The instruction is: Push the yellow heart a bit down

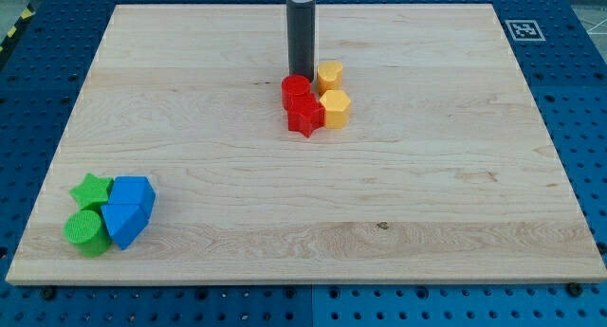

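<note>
The yellow heart (pixel 329 76) lies on the wooden board, just above the board's middle. Below it sits a yellow hexagon (pixel 335 109). To their left stand a red cylinder (pixel 296 88) and a red star-like block (pixel 304 115), all packed together. My rod comes down from the view's top; my tip (pixel 301 75) rests just above the red cylinder and directly left of the yellow heart, very close to it.
At the board's lower left sits a cluster: a green star (pixel 92 189), a green cylinder (pixel 86 229), and two blue blocks (pixel 131 191) (pixel 121 221). A tag marker (pixel 521 28) sits off the board's top right corner.
</note>
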Robot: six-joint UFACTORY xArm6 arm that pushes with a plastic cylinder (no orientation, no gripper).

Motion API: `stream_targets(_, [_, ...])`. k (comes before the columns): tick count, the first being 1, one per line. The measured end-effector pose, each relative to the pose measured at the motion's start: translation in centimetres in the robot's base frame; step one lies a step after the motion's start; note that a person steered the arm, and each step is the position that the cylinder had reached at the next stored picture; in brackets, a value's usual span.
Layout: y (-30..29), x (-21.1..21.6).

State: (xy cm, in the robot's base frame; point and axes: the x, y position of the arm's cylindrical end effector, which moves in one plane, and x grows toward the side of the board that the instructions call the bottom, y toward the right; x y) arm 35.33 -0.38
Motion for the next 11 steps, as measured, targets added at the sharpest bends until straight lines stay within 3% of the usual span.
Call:
stream_targets(2, [6.5, -2.2])
stream_targets(5, [9.4, -2.7])
stream_targets(8, [2.0, 0.3])
stream_targets(9, [1.8, 0.0])
stream_targets(10, [0.8, -2.9])
stream_targets(11, [-7.2, -3.1])
